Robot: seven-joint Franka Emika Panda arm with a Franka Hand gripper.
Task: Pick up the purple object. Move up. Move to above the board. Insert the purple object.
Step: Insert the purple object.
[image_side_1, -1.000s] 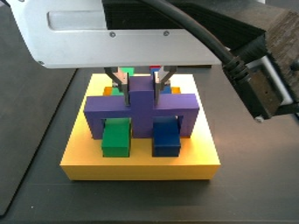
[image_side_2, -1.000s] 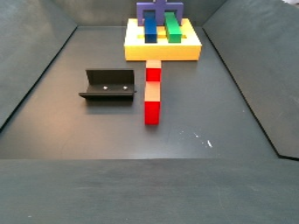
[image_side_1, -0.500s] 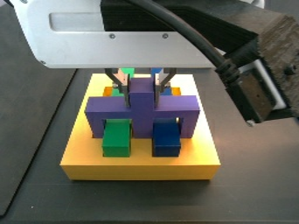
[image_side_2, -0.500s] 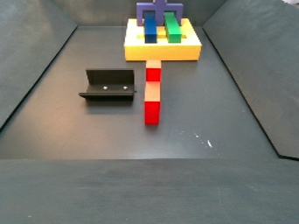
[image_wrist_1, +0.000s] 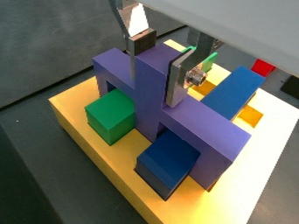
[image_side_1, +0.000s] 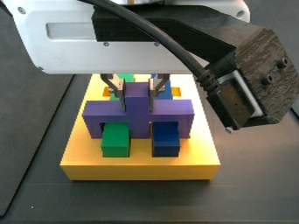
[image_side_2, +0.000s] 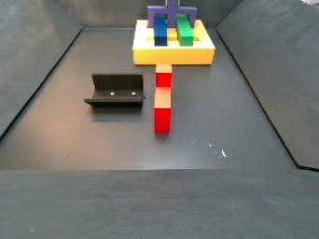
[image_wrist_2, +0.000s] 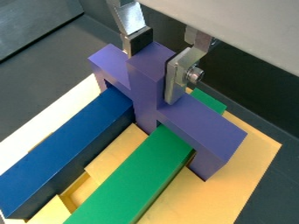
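The purple object (image_side_1: pixel 176 109) stands on the yellow board (image_side_1: pixel 140 166), its crossbar spanning a green bar and a blue bar, its legs down in the board. It shows in both wrist views (image_wrist_1: pixel 205 131) (image_wrist_2: pixel 198 131) and small at the far end in a side view (image_side_2: pixel 169 14). My gripper (image_side_1: pixel 138 87) is directly above it. Its silver fingers sit on either side of the raised central stem, closed against it, in both wrist views (image_wrist_1: pixel 162 61) (image_wrist_2: pixel 158 57). The board also shows in the other views (image_wrist_1: pixel 70 114) (image_wrist_2: pixel 251 175) (image_side_2: pixel 174 56).
A green bar (image_wrist_2: pixel 140 179) and a blue bar (image_wrist_2: pixel 70 144) lie in the board's slots under the purple crossbar. On the dark floor a red and beige block (image_side_2: pixel 162 98) lies in front of the board, with the fixture (image_side_2: pixel 115 91) to its left.
The arm and the purple object have sunk slightly; the crossbar sits a little lower over the green and blue bars. The fingers stay on the stem.
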